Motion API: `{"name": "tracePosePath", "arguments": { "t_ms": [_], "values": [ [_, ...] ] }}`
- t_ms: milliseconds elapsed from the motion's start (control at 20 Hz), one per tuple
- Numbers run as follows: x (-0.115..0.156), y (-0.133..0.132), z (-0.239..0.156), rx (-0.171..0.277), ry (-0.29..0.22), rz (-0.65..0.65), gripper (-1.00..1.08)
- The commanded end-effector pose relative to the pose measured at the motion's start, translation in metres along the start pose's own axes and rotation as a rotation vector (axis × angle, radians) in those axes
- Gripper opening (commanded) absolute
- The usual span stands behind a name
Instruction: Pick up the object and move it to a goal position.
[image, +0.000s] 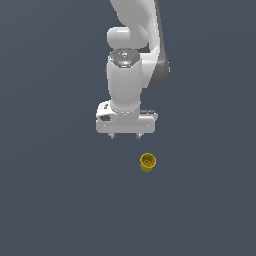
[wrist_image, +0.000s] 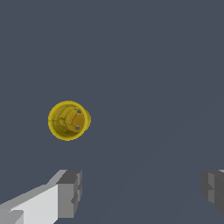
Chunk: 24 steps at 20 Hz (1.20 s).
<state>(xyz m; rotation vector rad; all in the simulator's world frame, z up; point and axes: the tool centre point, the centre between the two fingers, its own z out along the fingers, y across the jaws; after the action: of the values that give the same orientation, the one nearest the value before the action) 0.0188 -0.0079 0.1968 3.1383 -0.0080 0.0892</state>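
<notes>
The cup (image: 147, 162) is a small yellow cylinder standing alone on the plain dark grey floor (image: 55, 200), its round hollow mouth facing up and slightly tilted toward the camera in the exterior view. In the wrist view the cup (wrist_image: 68, 120) is seen nearly straight down its mouth: a bright yellow rim around a darker, mottled ochre interior with a couple of small dark specks. Nothing touches it. In the exterior view the gripper (image: 125, 135) sits at about 11 o'clock from the cup, near it but clearly apart, with only the short dark tips of its two fingers (image: 112, 135) showing under the white hand body. The jaws stand wide apart and hold nothing; the gap between them is much broader than the cup. In the wrist view the gripper (wrist_image: 140, 190) shows one finger with a grey pad on a white body and the other as a grey pad at the frame edge, with bare floor between them; the cup lies outside that gap, off beyond the white-bodied finger. Above the hand, the white arm (image: 127, 75) rises to 12 o'clock and leaves the frame, a dark grey band along its side.
</notes>
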Motion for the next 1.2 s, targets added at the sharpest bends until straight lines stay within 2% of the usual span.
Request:
{"name": "tracePosePath", "arguments": {
  "t_ms": [0,150,450,1150],
  "values": [
    [0.0,0.0,0.0,0.0,0.0,0.0,1.0],
    [-0.001,-0.006,0.003,0.001,-0.004,-0.013,1.0],
    [-0.008,-0.035,0.015,0.006,-0.026,-0.078,1.0],
    [-0.004,-0.039,0.021,0.007,-0.028,-0.024,1.0]
  ]
}}
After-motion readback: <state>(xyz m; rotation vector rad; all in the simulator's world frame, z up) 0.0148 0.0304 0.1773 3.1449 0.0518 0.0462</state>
